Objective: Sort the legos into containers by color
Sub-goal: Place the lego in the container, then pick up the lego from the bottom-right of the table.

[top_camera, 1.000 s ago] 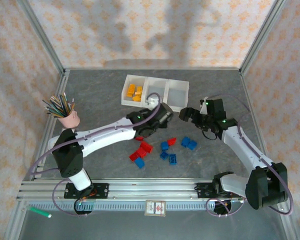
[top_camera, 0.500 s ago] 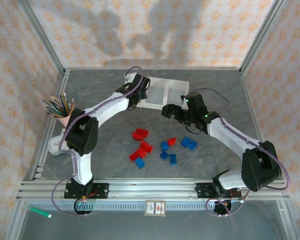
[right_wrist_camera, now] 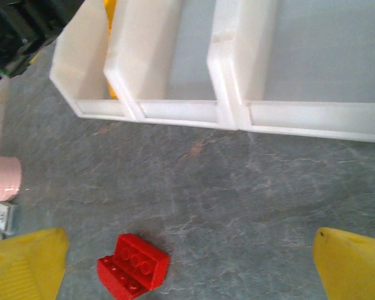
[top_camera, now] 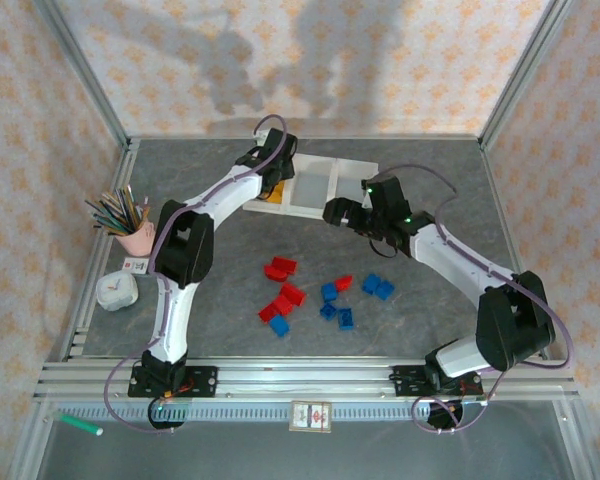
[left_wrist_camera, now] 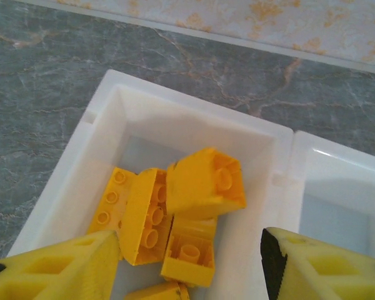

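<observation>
Above yellow legos (left_wrist_camera: 203,184) in the tray (left_wrist_camera: 106,87), left hand (left_wrist_camera: 190,250) spread, right hand (right_wrist_camera: 189,240) spread wide

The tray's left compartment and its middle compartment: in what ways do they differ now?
The left compartment holds a heap of yellow bricks; the middle compartment shows a bare floor. The left gripper hangs open above the left compartment, not above the middle compartment. The left compartment ends the row; the middle compartment has a neighbour on each side. Both are oblong, low-walled parts of one white tray.
</observation>
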Controlling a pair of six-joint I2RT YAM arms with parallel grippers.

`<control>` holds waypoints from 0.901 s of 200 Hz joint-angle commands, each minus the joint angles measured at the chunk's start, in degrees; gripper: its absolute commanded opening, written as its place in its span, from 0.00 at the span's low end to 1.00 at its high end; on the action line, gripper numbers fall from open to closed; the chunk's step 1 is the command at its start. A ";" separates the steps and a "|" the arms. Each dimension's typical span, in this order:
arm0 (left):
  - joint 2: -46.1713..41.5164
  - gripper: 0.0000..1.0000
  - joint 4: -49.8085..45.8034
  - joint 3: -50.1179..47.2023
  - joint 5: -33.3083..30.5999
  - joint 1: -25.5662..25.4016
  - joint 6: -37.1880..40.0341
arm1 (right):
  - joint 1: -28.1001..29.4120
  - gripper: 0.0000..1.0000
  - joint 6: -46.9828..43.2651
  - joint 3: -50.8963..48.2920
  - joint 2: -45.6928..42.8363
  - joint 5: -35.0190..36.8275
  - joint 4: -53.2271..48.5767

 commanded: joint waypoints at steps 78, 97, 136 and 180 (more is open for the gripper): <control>-34.77 0.76 9.42 -37.80 14.47 -10.13 -4.33 | 0.30 1.00 4.33 -7.55 -11.72 20.53 -22.46; -39.61 0.79 11.26 -43.78 15.61 -12.69 -6.13 | 0.28 1.00 6.56 -10.45 -13.31 20.74 -23.20; -45.33 0.85 13.95 -50.05 16.75 -18.24 -9.10 | 0.28 0.93 13.12 -16.71 -16.33 20.49 -21.92; -46.42 0.94 17.49 -53.35 17.52 -23.17 -10.34 | 0.54 0.76 17.23 -21.22 -16.12 19.66 -19.10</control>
